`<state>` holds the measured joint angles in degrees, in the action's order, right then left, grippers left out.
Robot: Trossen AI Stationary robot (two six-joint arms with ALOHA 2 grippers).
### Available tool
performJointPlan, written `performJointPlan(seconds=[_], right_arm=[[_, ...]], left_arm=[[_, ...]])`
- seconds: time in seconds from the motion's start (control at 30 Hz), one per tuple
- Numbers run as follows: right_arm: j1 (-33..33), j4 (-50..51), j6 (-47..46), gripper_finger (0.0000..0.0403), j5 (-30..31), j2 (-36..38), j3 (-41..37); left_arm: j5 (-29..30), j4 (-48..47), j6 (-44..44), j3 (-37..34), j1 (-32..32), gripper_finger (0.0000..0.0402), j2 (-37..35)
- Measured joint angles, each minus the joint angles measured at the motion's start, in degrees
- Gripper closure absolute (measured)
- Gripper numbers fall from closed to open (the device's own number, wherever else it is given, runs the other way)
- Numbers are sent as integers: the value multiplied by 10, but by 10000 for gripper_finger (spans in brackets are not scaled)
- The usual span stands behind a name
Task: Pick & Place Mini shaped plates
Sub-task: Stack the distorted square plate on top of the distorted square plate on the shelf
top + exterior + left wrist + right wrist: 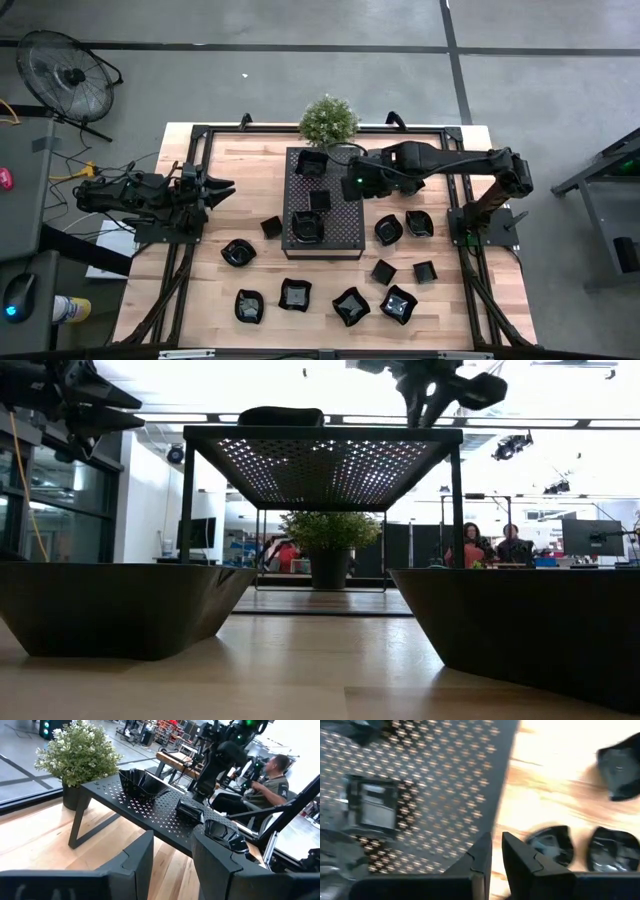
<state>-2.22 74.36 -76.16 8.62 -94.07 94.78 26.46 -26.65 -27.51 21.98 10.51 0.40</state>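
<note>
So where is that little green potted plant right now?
The little green potted plant stands at the table's far edge in the high view, just behind the black perforated tray, between both arms.

The wooden desk (200, 300) carried a black perforated tray stand (345, 215), a potted plant (328, 120) behind it, and mini shaped plates (296, 294) scattered around its front.

Thirteen mini shaped plates (296, 294), one perforated tray (345, 215), one potted plant (328, 120), two arms.

Right gripper (496, 851) fingers nearly together (nothing between), over perforated tray (445, 780) edge, square plate (371, 809) on tray, wooden table (555, 785) alongside.
</note>
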Motion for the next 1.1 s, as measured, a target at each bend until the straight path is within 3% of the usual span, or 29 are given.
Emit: performJointPlan(seconds=[0.27,0.5,0.6,0.9,1.1], right_arm=[[-6,113,14,340,1,17,0],[-24,143,54,314,-2,24,-10],[-36,129,73,302,-18,34,-58],[-78,-47,121,289,-47,120,-268],[-120,-97,186,289,-66,147,-357]], left_arm=[[1,-1,-1,0,0,270,0],[1,0,-1,0,0,270,0],[1,0,-1,0,0,270,0],[2,0,-12,0,0,270,0],[2,-1,-12,0,0,270,0]])
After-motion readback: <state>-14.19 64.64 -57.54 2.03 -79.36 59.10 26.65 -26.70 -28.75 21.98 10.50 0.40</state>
